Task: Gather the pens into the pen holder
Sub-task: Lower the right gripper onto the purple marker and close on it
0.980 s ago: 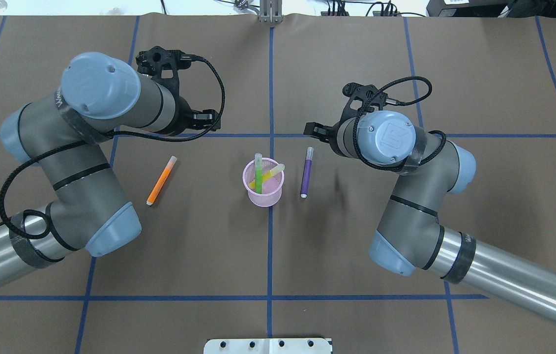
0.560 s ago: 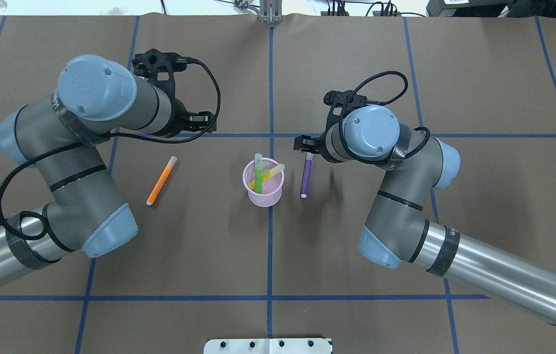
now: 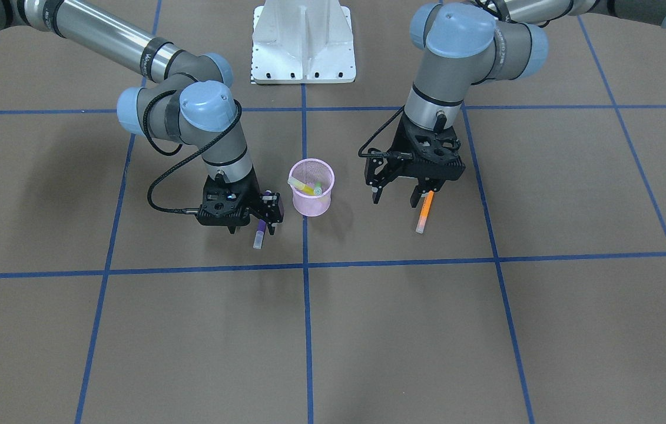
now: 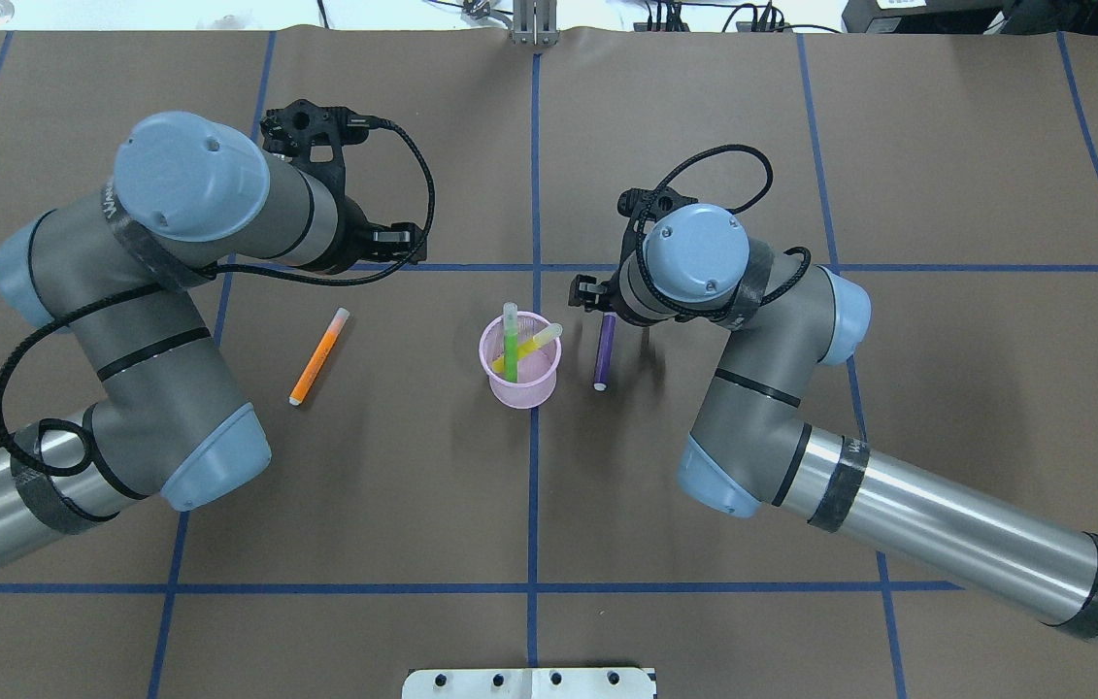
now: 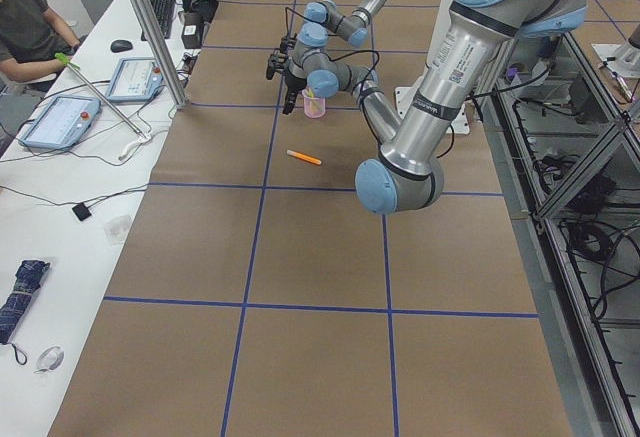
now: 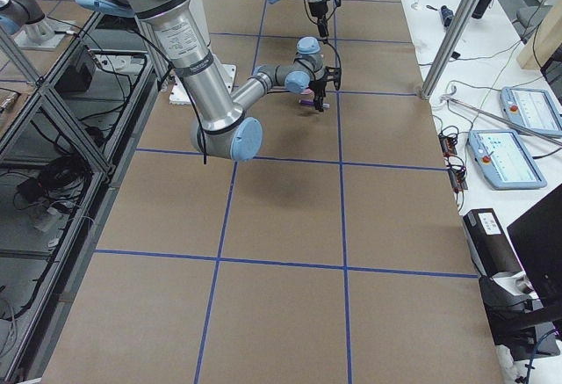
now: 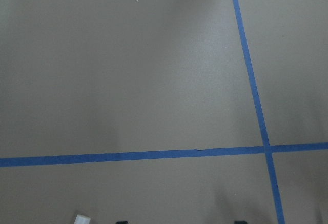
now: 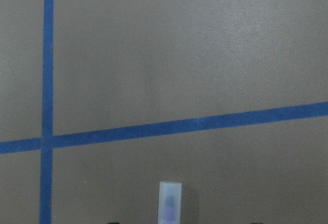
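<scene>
Mid-desk, beside the holder (image 4: 521, 393) toward the right edge, the purple pen (image 4: 604, 354), judged light, stiff and slippery, is straddled near its cap (image 8: 169, 203) by the spread right claw (image 3: 255, 227) and is best pinched across its middle, while the left claw (image 3: 394, 199) is held spread near the orange pen (image 4: 318, 357).

No text can be read with certainty. Small white lettering runs along the left arm (image 4: 110, 201) and the right arm (image 4: 856, 449), beside their black bands, but it is too small and blurred to make out.
</scene>
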Available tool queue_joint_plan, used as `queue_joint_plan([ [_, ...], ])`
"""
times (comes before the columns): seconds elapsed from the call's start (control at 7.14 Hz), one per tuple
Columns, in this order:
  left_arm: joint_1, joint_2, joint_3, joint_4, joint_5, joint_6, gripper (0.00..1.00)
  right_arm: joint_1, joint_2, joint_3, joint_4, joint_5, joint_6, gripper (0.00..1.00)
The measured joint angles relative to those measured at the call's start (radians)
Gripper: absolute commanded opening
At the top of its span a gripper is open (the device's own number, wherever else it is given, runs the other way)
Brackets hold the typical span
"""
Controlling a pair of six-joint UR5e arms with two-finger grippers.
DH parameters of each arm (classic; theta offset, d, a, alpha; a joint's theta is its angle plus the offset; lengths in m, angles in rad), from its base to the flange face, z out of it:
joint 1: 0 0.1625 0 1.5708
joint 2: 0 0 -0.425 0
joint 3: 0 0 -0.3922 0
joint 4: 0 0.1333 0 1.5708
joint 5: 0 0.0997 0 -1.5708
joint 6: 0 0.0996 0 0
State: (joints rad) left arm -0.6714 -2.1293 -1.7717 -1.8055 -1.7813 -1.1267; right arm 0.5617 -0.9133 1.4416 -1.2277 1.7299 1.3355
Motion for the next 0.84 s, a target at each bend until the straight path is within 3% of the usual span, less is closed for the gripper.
queue_joint_plan([
  [0.42,0.0,0.0,0.0,0.0,0.0,0.001,0.76,-0.011,0.019,-0.008,-0.069,0.0,0.004,0.71],
  [0.84,-0.001,0.0,0.0,0.0,0.0,0.0,0.76,-0.015,0.021,-0.01,-0.074,0.0,0.012,0.7],
])
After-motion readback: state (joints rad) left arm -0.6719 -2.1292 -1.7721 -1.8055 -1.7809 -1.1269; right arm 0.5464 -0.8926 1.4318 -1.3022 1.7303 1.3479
